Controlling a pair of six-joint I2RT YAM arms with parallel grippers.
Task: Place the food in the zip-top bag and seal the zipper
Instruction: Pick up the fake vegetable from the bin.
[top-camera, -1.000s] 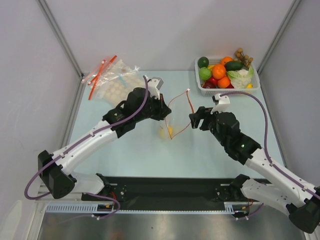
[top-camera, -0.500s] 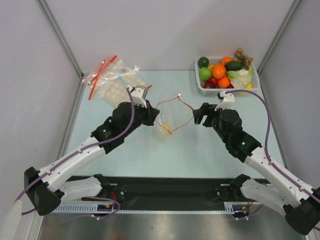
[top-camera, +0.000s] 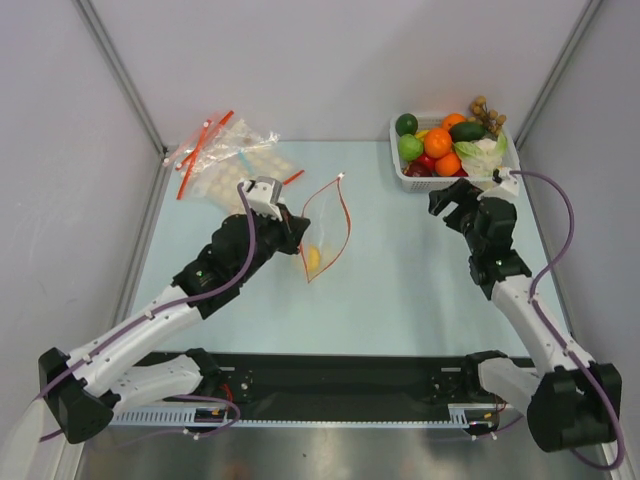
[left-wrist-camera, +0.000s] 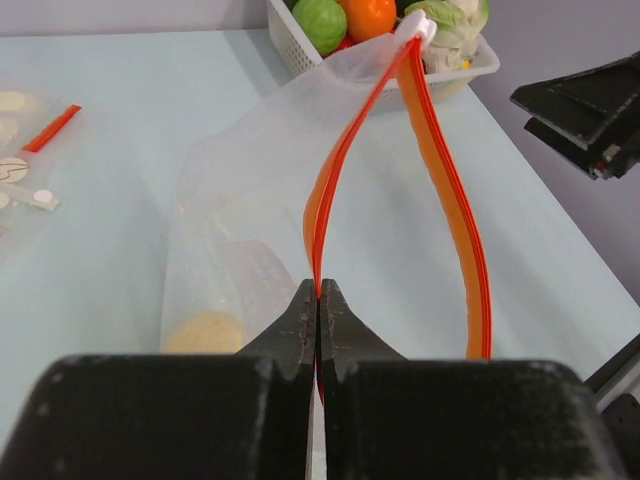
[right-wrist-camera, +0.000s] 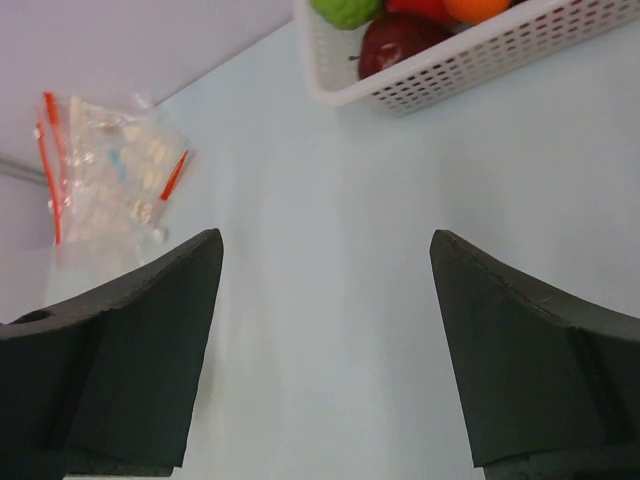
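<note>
The clear zip-top bag hangs over the table with its mouth partly open. My left gripper is shut on one side of the bag's red-orange zipper. The zipper's other side bows out freely, up to the white slider. A yellow lemon lies in the bag's bottom. The rest of the food, oranges and green pieces, fills the white basket. My right gripper is open and empty just in front of the basket, well apart from the bag.
Crinkled clear bags with pale discs and red strips lie at the back left, also seen in the right wrist view. The basket's rim sits just beyond the right fingers. Grey walls close in both sides of the table.
The right gripper drew away from the bag mouth toward the basket and opened wider. The left gripper carried the bag to the left, and the bag's mouth narrowed.
</note>
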